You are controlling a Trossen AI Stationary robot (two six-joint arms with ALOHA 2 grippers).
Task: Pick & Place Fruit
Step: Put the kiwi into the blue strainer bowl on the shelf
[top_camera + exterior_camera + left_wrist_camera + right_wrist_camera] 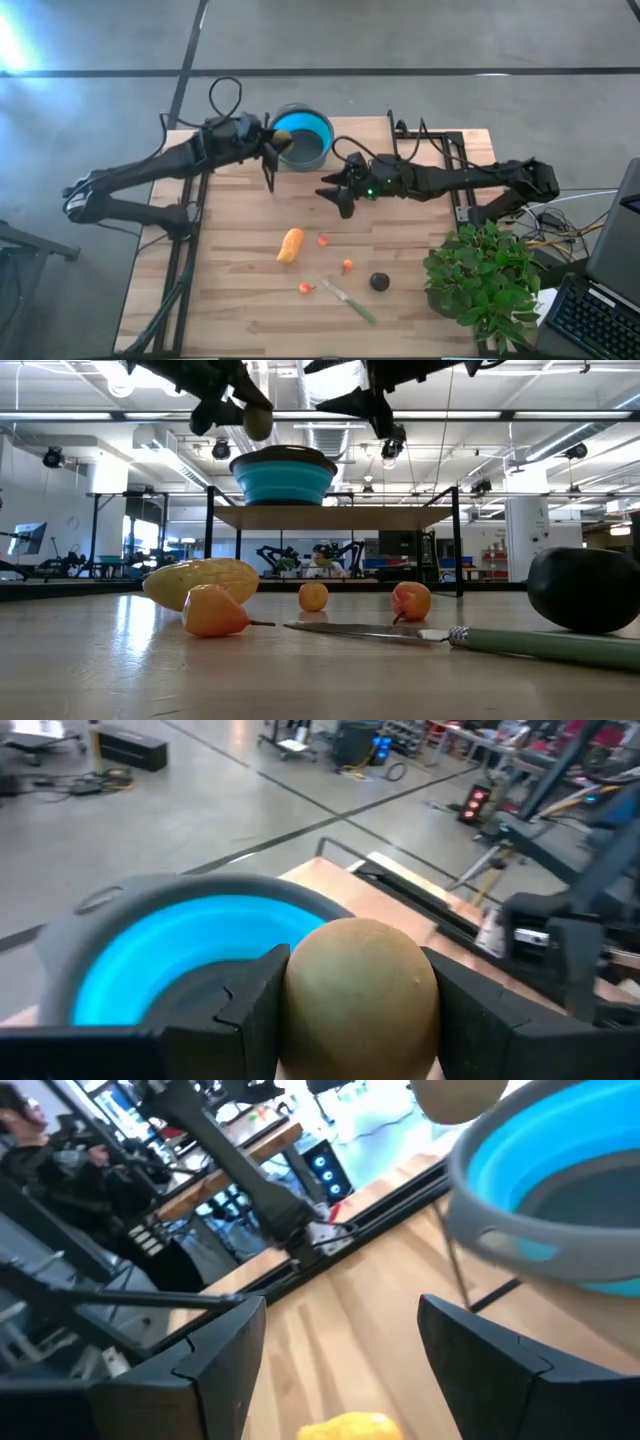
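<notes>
Gripping the olive-green oval fruit (360,995) between the left gripper (280,142) fingers, just over the near rim of the blue bowl (318,133). Hovering beside it with right gripper (335,192) fingers spread and empty, the orange-yellow fruit (290,245) lying below.

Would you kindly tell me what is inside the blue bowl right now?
The blue bowl shows only bare blue interior. The left pincer, gripping the olive-green fruit beside the rim, covers part of the bowl's floor.

There were three tiny red-orange fruits (324,240), one orange-yellow fruit (290,245), one dark round fruit (379,282), one olive-green fruit (360,995), one blue bowl (322,133), one utensil (348,299), one potted plant (485,280).
</notes>
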